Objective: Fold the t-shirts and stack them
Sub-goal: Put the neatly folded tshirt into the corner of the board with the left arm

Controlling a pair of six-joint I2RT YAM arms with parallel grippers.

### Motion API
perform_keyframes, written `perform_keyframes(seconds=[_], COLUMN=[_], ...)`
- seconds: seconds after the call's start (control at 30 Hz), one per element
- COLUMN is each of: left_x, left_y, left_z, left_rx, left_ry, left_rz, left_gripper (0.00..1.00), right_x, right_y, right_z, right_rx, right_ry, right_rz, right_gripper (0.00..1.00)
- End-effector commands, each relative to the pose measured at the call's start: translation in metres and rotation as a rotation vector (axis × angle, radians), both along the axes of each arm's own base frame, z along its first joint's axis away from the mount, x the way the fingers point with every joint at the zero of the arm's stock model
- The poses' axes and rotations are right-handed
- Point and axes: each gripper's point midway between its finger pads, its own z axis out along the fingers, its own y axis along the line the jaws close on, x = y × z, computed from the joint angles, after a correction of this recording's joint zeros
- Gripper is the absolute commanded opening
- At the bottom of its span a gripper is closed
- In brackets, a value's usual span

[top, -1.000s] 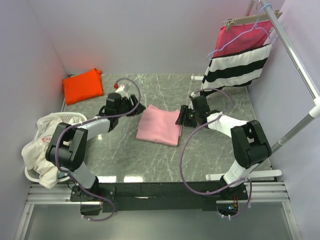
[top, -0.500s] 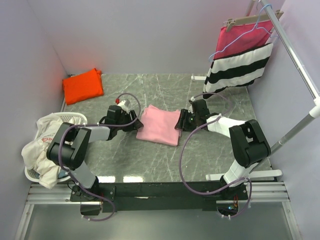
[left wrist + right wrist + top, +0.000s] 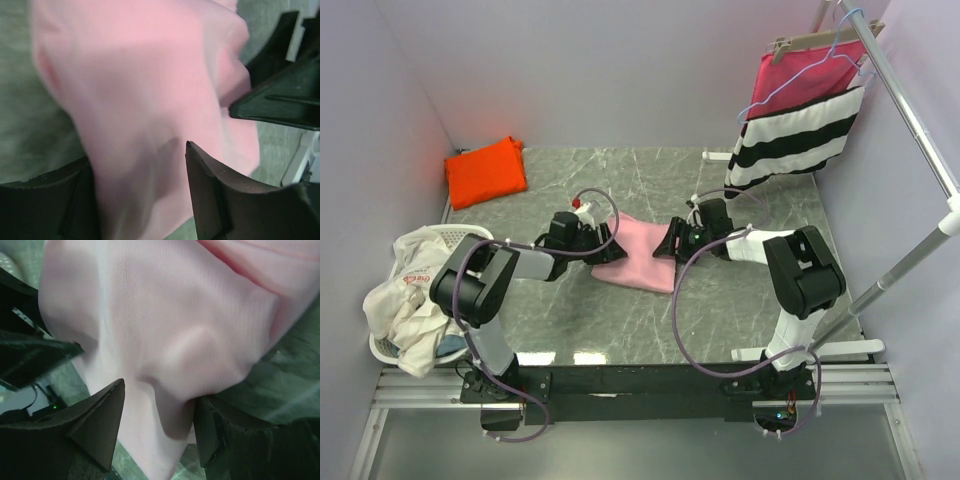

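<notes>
Black-and-white arms (image 3: 520, 265), looping purple cables (image 3: 678, 300), black wedge-shaped fingers (image 3: 230, 205)

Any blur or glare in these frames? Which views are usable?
Top external: sharp, with white glare patches on the table near its front edge. Left wrist: pink tee soft, table smeared. Right wrist: sharper, the tee's weave resolves at top centre.

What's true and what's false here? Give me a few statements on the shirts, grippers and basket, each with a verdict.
1. The pink t-shirt lies between the left gripper and the right gripper. True.
2. The orange t-shirt is stacked on the pink one. False: it lies apart, at the table's far left corner.
3. The laundry basket is empty. False: white clothes fill it.
4. The striped cloth hangs at the far right. True.
</notes>
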Motion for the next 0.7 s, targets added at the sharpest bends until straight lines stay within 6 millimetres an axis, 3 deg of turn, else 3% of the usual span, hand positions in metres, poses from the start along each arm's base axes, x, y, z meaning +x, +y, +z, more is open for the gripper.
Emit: perform_keyframes(seconds=[0.0, 0.27, 0.3, 0.33, 0.43, 0.57, 0.63, 0.67], left_x=[-0.021, -0.028, -0.023, -0.02, -0.004, 0.018, 0.036, 0.043], left_y=[-0.017, -0.012, -0.016, -0.017, -0.022, -0.027, -0.025, -0.024], left_z=[-0.004, -0.01, -0.007, -0.013, -0.013, -0.001, 0.014, 0.021], left_rx=[-0.048, -0.045, -0.052, -0.047, -0.038, -0.014, 0.008, 0.014], left_ry=[0.053, 0.063, 0.055, 0.066, 0.055, 0.019, -0.016, -0.034], left_rz=[-0.04, -0.008, -0.02, -0.02, -0.014, -0.003, 0.024, 0.028], left_gripper=[0.62, 0.61, 0.56, 0.36, 0.01, 0.01, 0.01, 0.01], right_x=[-0.007, -0.002, -0.003, -0.002, 0.001, 0.005, 0.006, 0.006], right_y=[0.013, 0.005, 0.002, 0.0, -0.012, -0.032, -0.047, -0.052], right_z=[-0.014, -0.019, -0.02, -0.02, -0.012, 0.014, 0.018, 0.029], right_rx=[0.022, -0.065, -0.083, -0.093, -0.148, -0.234, -0.299, -0.311], right_ry=[0.062, 0.04, 0.041, 0.034, -0.009, -0.1, -0.133, -0.164], right_rz=[0.054, 0.093, 0.08, 0.071, 0.033, -0.025, -0.078, -0.098], right_gripper=[0.63, 0.64, 0.64, 0.64, 0.64, 0.64, 0.65, 0.65])
